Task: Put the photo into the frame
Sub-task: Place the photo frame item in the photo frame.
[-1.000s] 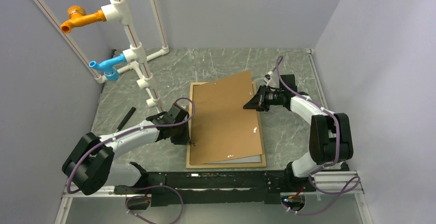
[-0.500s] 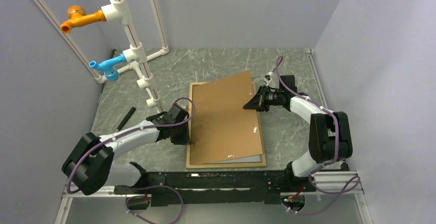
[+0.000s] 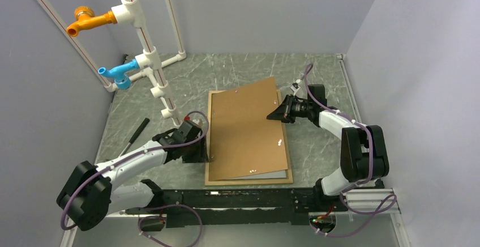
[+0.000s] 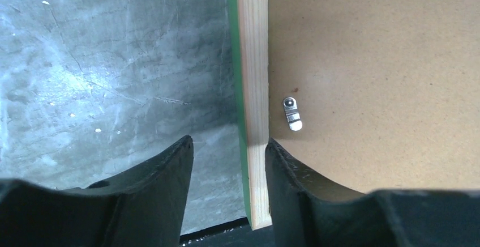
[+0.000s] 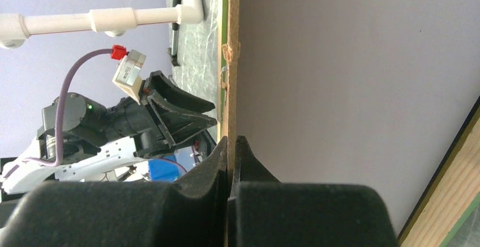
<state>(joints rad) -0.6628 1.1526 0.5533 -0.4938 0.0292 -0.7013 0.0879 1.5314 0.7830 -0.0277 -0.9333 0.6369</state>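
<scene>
**Frame [image 3: 249,183] flat on the table, backing board tilted above it**

From the top camera, the frame lies flat on the grey marbled table [image 3: 317,156], its long sides running away from the arm bases. A brown backing board [image 3: 246,128] sits over it, skewed and raised along its right side. A pale strip [image 3: 267,174] shows under the board's near end; I cannot tell whether it is the photo. The right gripper [image 3: 278,113] is at the board's raised right edge, and the left gripper [image 3: 205,155] is at the frame's left rail. A white pipe rack [image 3: 148,60] stands to the far left.

In the left wrist view, the claw is spread open and straddles the rail, pale wood on top and green down the side. One finger [image 4: 164,184] stands clear on the table side; the other [image 4: 288,179] is over the board, just beside the rail. A small metal clip [image 4: 292,113] lies on the board.

In the right wrist view, the fingers [image 5: 249,167] are pinched tight on the board's thin edge. A frame rail shows at lower right.
</scene>
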